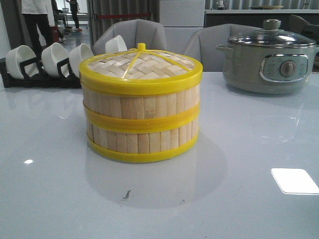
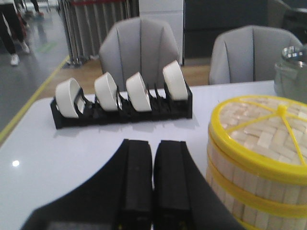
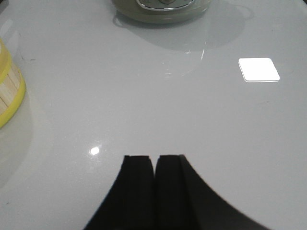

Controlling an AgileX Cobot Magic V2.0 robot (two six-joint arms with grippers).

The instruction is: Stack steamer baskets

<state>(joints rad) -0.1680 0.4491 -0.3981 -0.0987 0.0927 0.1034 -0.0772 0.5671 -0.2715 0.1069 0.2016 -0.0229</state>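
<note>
Far left at the back of the glossy white bench (image 1: 60, 199): black slotted rack (image 1: 40, 79) holding four white ceramic bowls (image 1: 55, 59) on edge, side by side. Left gripper (image 2: 153, 148) seen only in its wrist view: black fingers pressed together, clenched on nothing, hovering over bare bench near the rack and just beside the stack. Centre of the bench: two round steamer baskets with pale vertical bamboo slat walls and bright yellow plastic rims (image 1: 142, 122), one sitting squarely on the other, rims meeting at mid-height, upright. Flat woven-bamboo lid with yellow rim and small yellow knob (image 1: 141, 64) sits on the upper basket. Right gripper (image 3: 154, 160) seen only in its wrist view: fingers closed against each other, empty, over open bench, well apart from the stack edge. Back right: grey-green electric pot with glass lid and front dial (image 1: 269, 57), apart from the stack. Two grey chairs (image 1: 137, 32) behind the bench.
</note>
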